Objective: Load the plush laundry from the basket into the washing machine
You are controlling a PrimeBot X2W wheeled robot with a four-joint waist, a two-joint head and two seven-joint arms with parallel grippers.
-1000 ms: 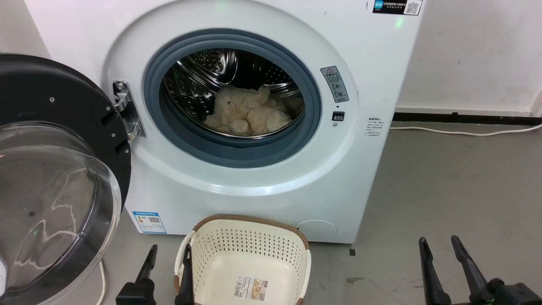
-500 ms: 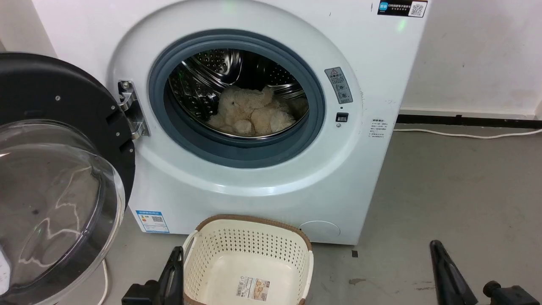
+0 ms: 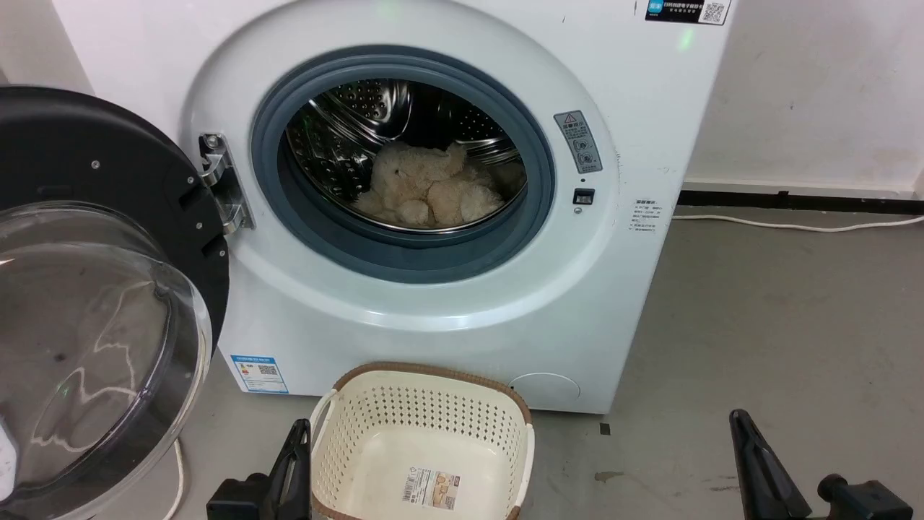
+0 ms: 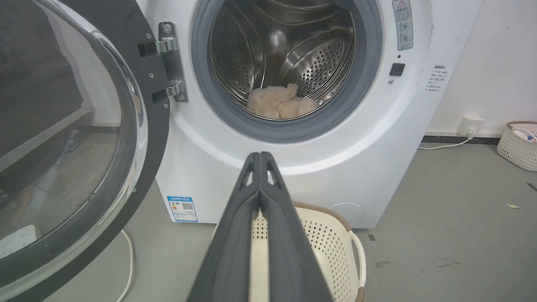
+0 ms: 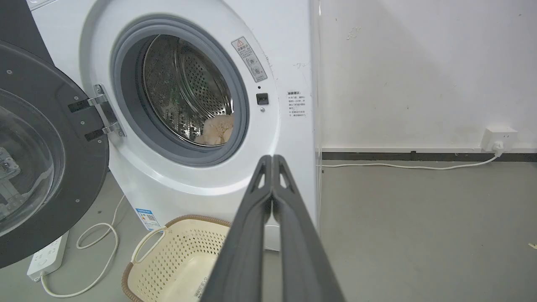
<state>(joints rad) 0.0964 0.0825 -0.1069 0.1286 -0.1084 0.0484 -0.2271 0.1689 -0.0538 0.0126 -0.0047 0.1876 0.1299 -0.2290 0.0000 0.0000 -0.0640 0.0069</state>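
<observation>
Deep inside the washing machine (image 3: 462,339), at the bottom of its shiny perforated drum (image 3: 361,115), lies the plush laundry (image 3: 426,189), a fluffy cream heap with rounded lobes, set well behind the grey door ring (image 3: 404,256). The machine's door (image 3: 94,325) is swung wide to the machine's left side on a metal hinge (image 3: 216,184), its clear bubble facing outward in its black frame.

On the grey floor (image 3: 758,325) right in front of the machine, below the opening, stands the basket (image 3: 422,372), upright, its brown rim close to the machine's lower panel. Its bare bottom shows a paper label (image 3: 431,487).

The left gripper (image 4: 260,156) hangs in front of the machine just beside the basket's left handle; I cannot tell whether it touches it. Its two dark fingers are pressed flat together and hold nothing. The right gripper (image 5: 272,157) is low in front of the machine's right corner, well apart from the basket, its fingers likewise pinched tight on nothing.

A blue-edged sticker (image 3: 260,373) sits at the lower left of the machine's front. To the right of the machine a white cable (image 5: 402,166) runs along the base of the wall to a wall socket (image 5: 499,140). Under the open door, left of the machine, a white power strip (image 5: 46,256) lies on the floor with its cord looped beside it.
</observation>
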